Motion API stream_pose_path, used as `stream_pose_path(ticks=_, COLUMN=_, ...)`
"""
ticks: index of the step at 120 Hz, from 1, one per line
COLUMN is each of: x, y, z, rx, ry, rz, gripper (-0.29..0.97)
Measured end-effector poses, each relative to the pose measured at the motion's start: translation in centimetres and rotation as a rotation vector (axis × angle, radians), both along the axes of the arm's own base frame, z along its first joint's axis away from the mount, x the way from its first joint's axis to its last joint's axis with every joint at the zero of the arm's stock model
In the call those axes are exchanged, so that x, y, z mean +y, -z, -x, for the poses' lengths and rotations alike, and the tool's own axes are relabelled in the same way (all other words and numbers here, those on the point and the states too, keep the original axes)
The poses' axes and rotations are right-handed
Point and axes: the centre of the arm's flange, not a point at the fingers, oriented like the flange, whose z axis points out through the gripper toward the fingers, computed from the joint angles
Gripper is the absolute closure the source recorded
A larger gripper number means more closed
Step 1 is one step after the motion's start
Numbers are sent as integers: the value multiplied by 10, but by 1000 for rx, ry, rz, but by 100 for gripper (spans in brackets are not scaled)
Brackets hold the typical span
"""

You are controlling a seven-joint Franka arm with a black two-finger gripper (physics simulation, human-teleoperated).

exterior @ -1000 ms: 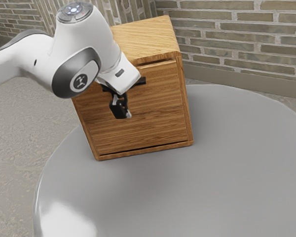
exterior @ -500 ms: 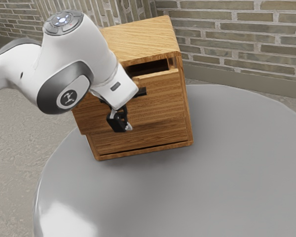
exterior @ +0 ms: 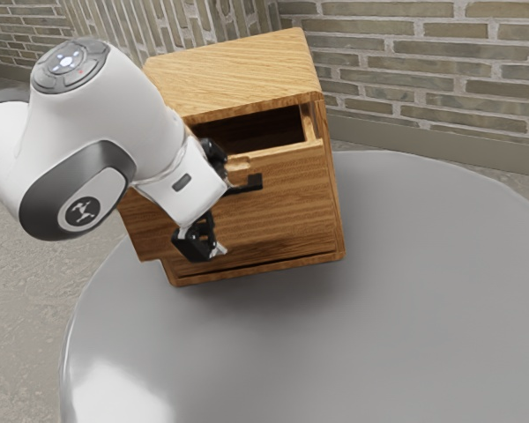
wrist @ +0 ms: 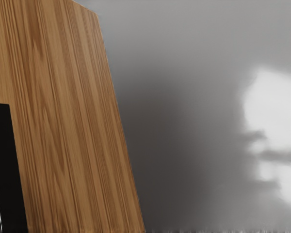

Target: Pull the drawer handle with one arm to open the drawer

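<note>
Since a second earlier, the white robot arm (exterior: 97, 159) had drawn back toward the exterior view's near left. The light-brown wooden drawer (exterior: 278, 198) had come out with it, so a dark gap (exterior: 251, 130) stood open under the cabinet's top where the front had sat almost flush.

Nearest lay the round grey tabletop (exterior: 335, 335). Beyond its near-left part, the black two-finger hand (exterior: 197, 243) hung low against the drawer front. Its fingers stood wide apart and, as far as could be made out, had the small dark drawer handle (exterior: 213, 250) between them. They touched nothing else. In the wrist view the drawer's wood-grained front (wrist: 63, 121) ran close past the hand, with the tabletop (wrist: 194, 121) beyond it.

Farther back, the oak-coloured box cabinet (exterior: 238, 75) stood on the far left of the tabletop, before a grey brick wall (exterior: 423, 70).

The task looked well under way, with the handle between the fingers and the drawer partly out. What seemed left was more pulling along the same line until the drawer stood fully open.
</note>
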Motion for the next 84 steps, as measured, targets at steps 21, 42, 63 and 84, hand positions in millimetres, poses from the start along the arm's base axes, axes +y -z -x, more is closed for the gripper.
stream_pose_path(ticks=21, x=-13, y=4, z=16, rx=1, ry=20, rz=-6, gripper=-1)
stream_pose_path(ticks=42, x=-31, y=6, z=25, rx=-2, ry=45, rz=-14, gripper=2)
stream_pose_path(ticks=63, x=-34, y=7, z=30, rx=-3, ry=45, rz=-16, gripper=1)
stream_pose_path(ticks=84, x=-40, y=7, z=38, rx=-7, ry=49, rz=-20, gripper=2)
